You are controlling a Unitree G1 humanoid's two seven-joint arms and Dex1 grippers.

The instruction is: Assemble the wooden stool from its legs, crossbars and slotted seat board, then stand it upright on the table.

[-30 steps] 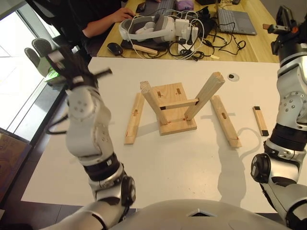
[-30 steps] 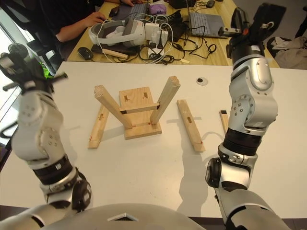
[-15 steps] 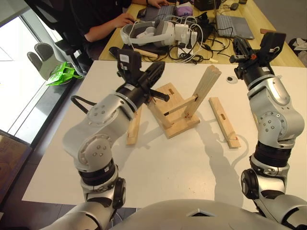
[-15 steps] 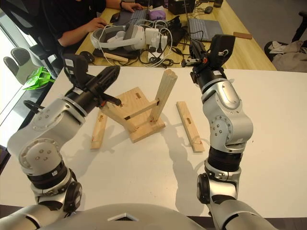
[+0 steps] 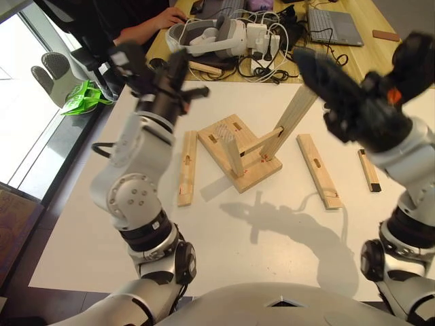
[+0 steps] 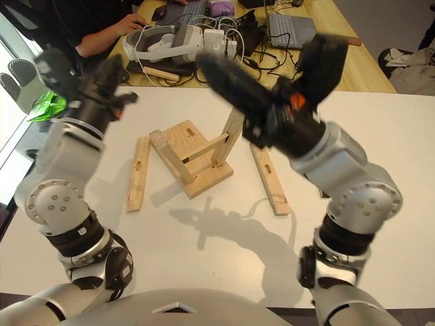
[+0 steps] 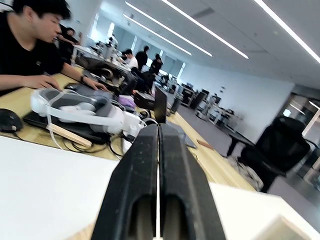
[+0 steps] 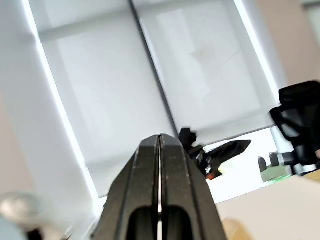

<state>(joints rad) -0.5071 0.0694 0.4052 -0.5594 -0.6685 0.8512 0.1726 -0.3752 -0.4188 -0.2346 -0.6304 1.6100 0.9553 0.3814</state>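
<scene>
Roughly in the middle of the white table (image 5: 238,238):

- The slotted seat board (image 5: 253,170) lies flat, slots facing up, turned at an angle to the table edge.
- Two legs stand in it. The nearer leg (image 5: 230,151) rises towards the camera, and the tilted leg (image 5: 293,115) leans to the far right.
- A crossbar (image 5: 261,142) joins these two legs partway up.
- The left loose leg (image 5: 185,168) lies flat just left of the seat board, and the right loose leg (image 5: 318,170) lies flat to its right.
- A short crossbar (image 5: 369,170) with dark ends lies farther right, well apart from the board.
- The left gripper (image 7: 159,135) hangs above the table's far-left part, apart from the wood, its pincer pressed together on nothing.
- The right gripper (image 8: 160,142) is blurred and raised by the tilted leg's top. Its pincer is likewise closed and empty, and I cannot tell whether it touches the leg.
- On the far side, a wooden desk (image 5: 380,54) holds a headset (image 5: 207,37), cables (image 5: 272,51) and a laptop (image 5: 333,24).
</scene>
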